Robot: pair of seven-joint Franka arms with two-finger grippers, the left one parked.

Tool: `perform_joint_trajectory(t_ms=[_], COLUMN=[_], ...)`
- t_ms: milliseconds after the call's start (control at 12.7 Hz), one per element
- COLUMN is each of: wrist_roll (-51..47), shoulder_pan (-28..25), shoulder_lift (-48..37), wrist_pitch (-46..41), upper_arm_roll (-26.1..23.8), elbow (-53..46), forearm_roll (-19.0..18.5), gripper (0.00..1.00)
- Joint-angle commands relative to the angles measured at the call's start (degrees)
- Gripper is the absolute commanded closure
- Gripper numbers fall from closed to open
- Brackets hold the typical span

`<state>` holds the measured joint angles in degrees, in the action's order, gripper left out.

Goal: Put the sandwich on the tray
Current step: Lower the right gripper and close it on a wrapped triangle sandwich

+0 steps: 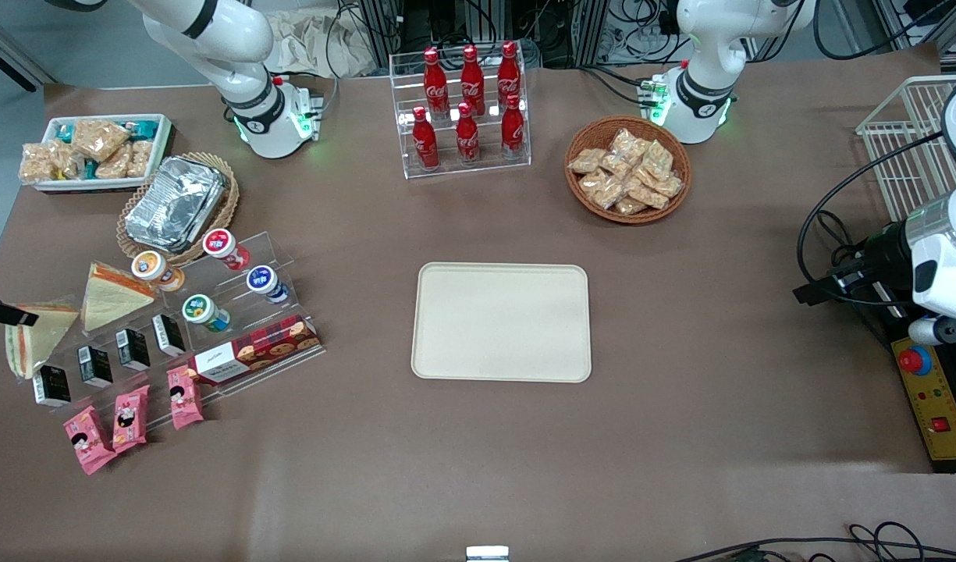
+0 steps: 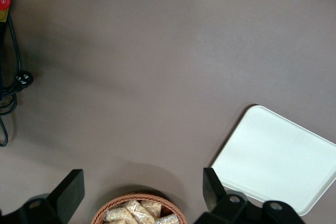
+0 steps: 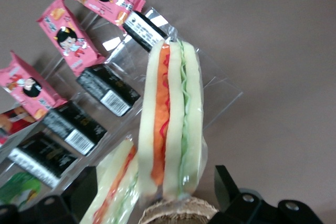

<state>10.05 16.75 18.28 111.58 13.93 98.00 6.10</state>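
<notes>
The sandwich (image 1: 34,337) is a wrapped white-bread wedge with orange and green stripes, standing on the clear stepped rack at the working arm's end of the table. My gripper (image 1: 3,314) hangs just over it, only a black tip showing in the front view. In the right wrist view the sandwich (image 3: 170,119) stands on edge between the spread fingers (image 3: 227,188) of the gripper (image 3: 156,192), and neither finger touches it. The gripper is open. The cream tray (image 1: 501,321) lies bare at the table's middle, also seen from the parked arm's wrist (image 2: 278,158).
A second wedge sandwich (image 1: 112,295) (image 3: 111,188) leans beside the first. Black cartons (image 1: 95,365), pink snack packets (image 1: 126,417), cups (image 1: 206,311) and a biscuit box (image 1: 255,351) fill the rack. A foil-filled basket (image 1: 177,204), cola bottle rack (image 1: 466,109) and snack basket (image 1: 627,170) stand farther back.
</notes>
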Motion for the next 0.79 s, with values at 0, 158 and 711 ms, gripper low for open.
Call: perform_joint_trajectory(t_ms=[0, 158, 711], wrist_roll=[-0.1, -0.1, 0.0], shoulder_pan=[0.0, -0.1, -0.3], shoulder_lift=[-0.9, -0.9, -0.4], wrist_pitch=[3.5, 5.4, 5.4], upper_arm_roll=[-0.2, -0.2, -0.2], elbow=[3.7, 5.3, 5.1], forearm_roll=[0.7, 0.7, 0.5], gripper=[0.01, 0.01, 0.74])
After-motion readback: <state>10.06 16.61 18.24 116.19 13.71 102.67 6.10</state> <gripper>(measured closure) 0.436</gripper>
